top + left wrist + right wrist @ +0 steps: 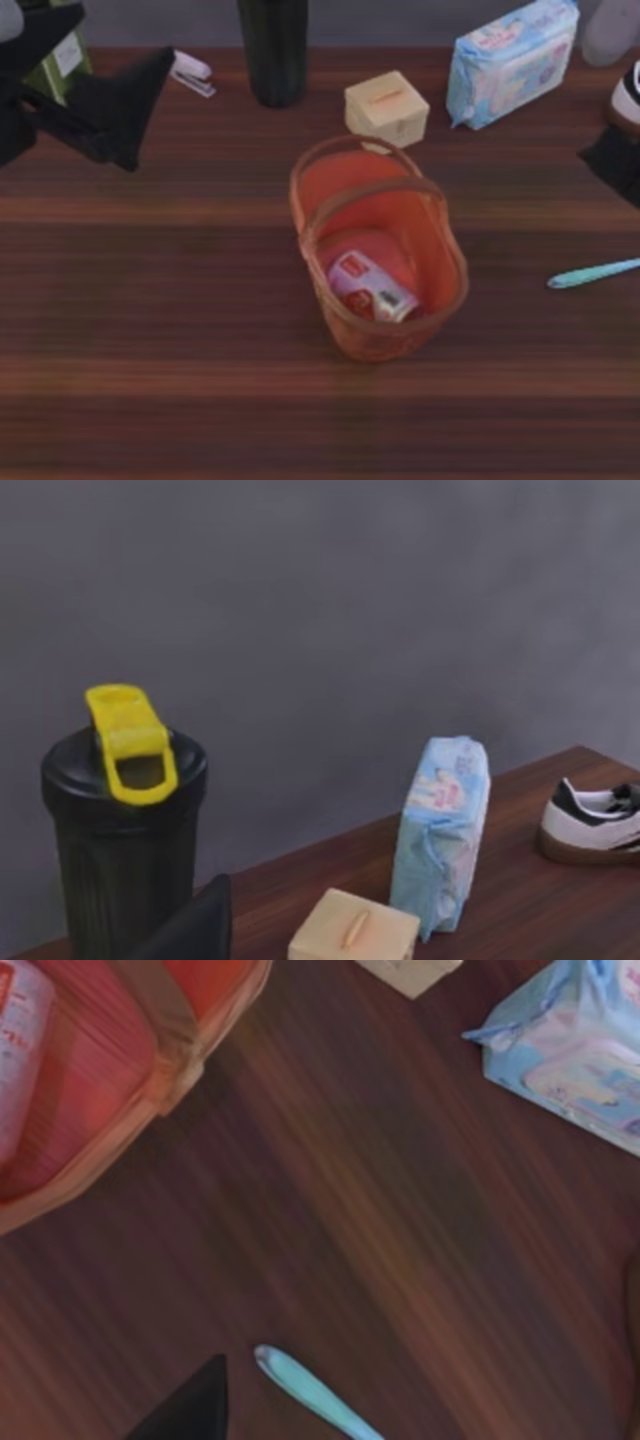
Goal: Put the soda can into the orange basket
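Note:
The orange basket (455, 265) stands upright at the middle of the table. Inside it the soda can (366, 286) lies on its side on the basket's floor, white with red lettering, under the hoop handle. The right wrist view shows the same basket's rim (150, 1100) and a strip of the can (20, 1050). My left gripper (140, 110) is raised at the back left, far from the basket, open and empty; one dark fingertip (205, 925) shows. My right gripper (612, 160) sits at the right edge, open and empty, with one fingertip (195, 1405) in view.
Along the back stand a tall dark cylinder (272, 50) with a yellow lid loop, a cream box (387, 108), a blue tissue pack (512, 60), a stapler (190, 72) and a shoe (625, 100). A teal utensil (592, 272) lies at the right.

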